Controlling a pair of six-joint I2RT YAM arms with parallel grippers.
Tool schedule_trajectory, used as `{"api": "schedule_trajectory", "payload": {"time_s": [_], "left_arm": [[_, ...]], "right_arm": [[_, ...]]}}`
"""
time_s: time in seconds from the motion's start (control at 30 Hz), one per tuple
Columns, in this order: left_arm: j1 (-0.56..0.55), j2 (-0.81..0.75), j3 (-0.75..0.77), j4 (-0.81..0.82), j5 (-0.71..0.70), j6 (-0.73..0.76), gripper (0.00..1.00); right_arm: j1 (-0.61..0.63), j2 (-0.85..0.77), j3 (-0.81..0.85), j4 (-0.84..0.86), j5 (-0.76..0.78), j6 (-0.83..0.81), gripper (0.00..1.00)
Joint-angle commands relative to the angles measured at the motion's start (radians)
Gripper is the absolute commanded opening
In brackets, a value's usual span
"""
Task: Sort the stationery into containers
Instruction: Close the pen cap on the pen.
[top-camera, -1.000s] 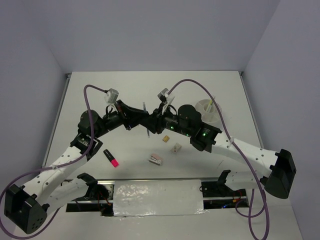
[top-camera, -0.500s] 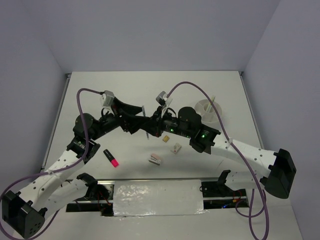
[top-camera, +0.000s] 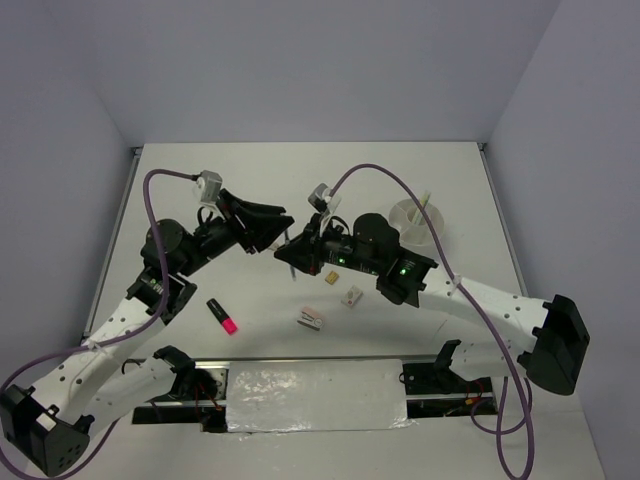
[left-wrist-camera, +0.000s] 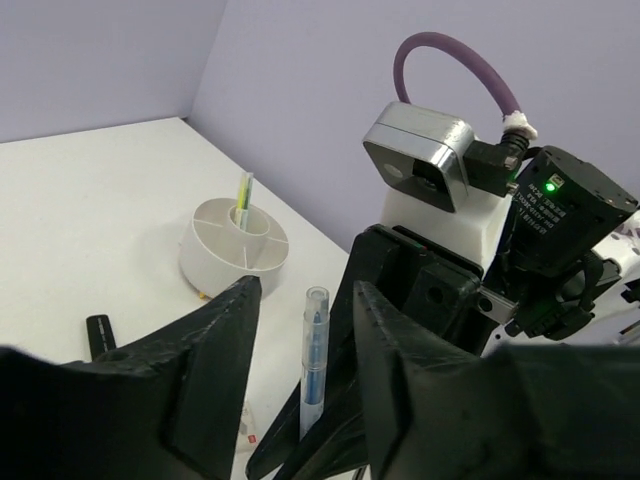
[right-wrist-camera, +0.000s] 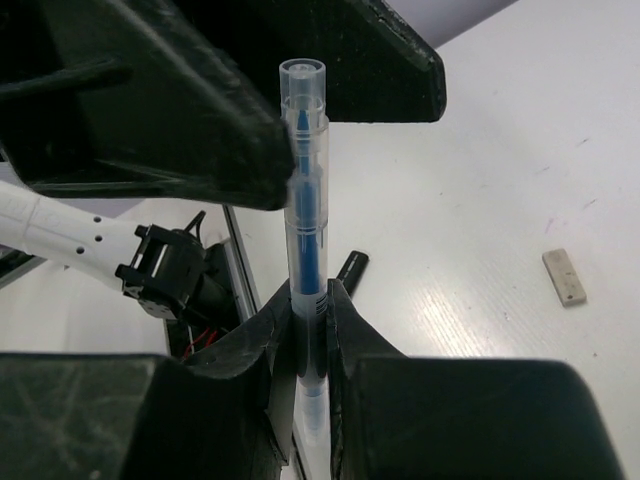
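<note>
- The left gripper (top-camera: 278, 222) is closing on the pen. A second ago it was nose to nose with the right gripper (top-camera: 291, 252); it still is, and its jaws stand half open with the pen between them.
- The clear plastic pen with a blue core (right-wrist-camera: 303, 200) stays with the right gripper, pinched near its lower end, its capped end poking out past the fingertips. It's up off the white bench (top-camera: 200, 180), mid-scene.
- That looks like a handover under way: the pen still rides on the arm nearer the round white plastic tub with inner dividers (left-wrist-camera: 215, 262), which sits well off to the right, a pale yellow pen (left-wrist-camera: 243, 190) standing in it.
- Next move, I'd judge: swing right and drop the pen into a compartment.
- Waiting on the bench are the black highlighter with a pink end (top-camera: 222, 316) and small pale erasers (top-camera: 311, 318).
</note>
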Motion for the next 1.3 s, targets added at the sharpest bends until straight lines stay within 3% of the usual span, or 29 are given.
{"api": "schedule_trajectory", "payload": {"time_s": [0.0, 0.17, 0.2, 0.3, 0.57, 0.77, 0.97, 1.13, 1.27], "left_arm": [[-0.003, -0.002, 0.04, 0.018, -0.022, 0.013, 0.53], [-0.003, 0.015, 0.044, 0.011, -0.003, 0.013, 0.34], [-0.005, 0.023, 0.044, 0.006, 0.004, 0.013, 0.21], [-0.005, 0.029, 0.043, -0.015, 0.023, 0.018, 0.0], [-0.032, 0.021, -0.06, 0.026, 0.093, 0.001, 0.0], [-0.15, 0.012, -0.086, -0.029, 0.006, 0.058, 0.0], [-0.177, 0.007, -0.143, -0.031, -0.034, 0.065, 0.0], [-0.178, -0.005, -0.106, -0.057, -0.023, 0.087, 0.0], [-0.178, 0.012, -0.042, -0.038, 0.075, 0.108, 0.03]], "right_arm": [[0.001, 0.005, 0.028, 0.033, -0.022, -0.018, 0.0], [-0.001, 0.01, 0.048, 0.022, -0.024, -0.027, 0.0], [0.001, 0.01, 0.051, 0.016, -0.013, -0.028, 0.0], [0.001, 0.008, 0.082, -0.001, 0.024, -0.056, 0.0], [-0.005, 0.056, 0.313, -0.088, 0.102, -0.142, 0.0], [-0.055, 0.151, 0.522, -0.121, 0.11, -0.14, 0.0], [-0.076, 0.154, 0.637, -0.139, 0.105, -0.147, 0.0], [-0.076, 0.166, 0.594, -0.121, 0.056, -0.144, 0.0], [-0.076, 0.222, 0.522, -0.062, -0.03, -0.096, 0.0]]}}
